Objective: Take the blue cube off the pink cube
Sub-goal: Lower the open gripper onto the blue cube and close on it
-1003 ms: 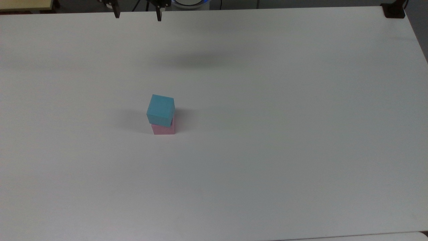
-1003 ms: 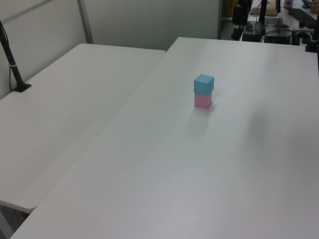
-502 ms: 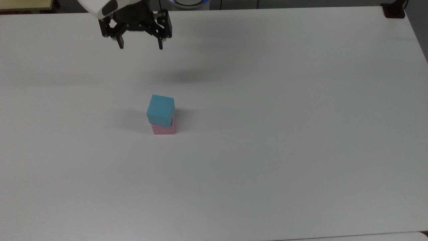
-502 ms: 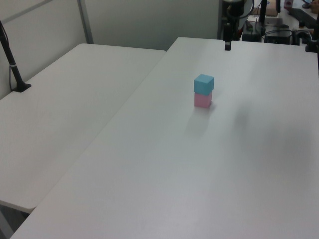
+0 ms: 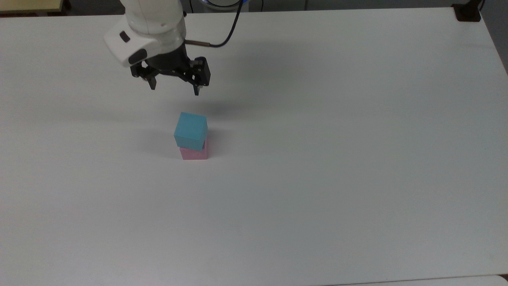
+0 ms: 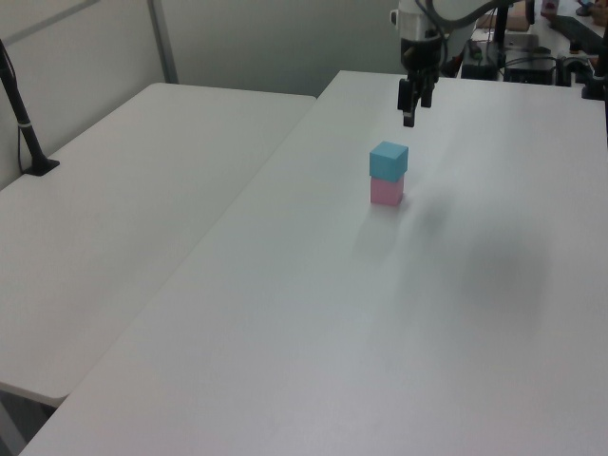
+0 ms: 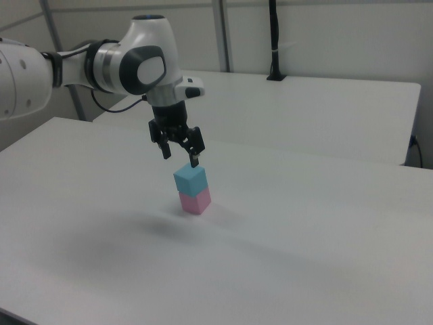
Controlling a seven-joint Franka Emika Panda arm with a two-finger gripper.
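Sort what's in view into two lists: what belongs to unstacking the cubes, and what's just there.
Belongs to the job:
- blue cube, sitting on top
- pink cube, underneath it
- gripper, fingers open, above the stack, touching nothing

Just there:
- white table under the stack
- second table beside it
- black post on the second table

You're looking at a small light-blue matt cube (image 5: 191, 130), plain faces, no shine, sitting on a pale-pink matt cube (image 5: 194, 153), same dull finish. The wide white table top (image 5: 317, 159) is showing smooth, faint sheen. The arm's white shell (image 5: 149, 28) is looking like glossy plastic; the black two-finger gripper (image 5: 174, 90) is reading as matt, prob. plastic or metal.
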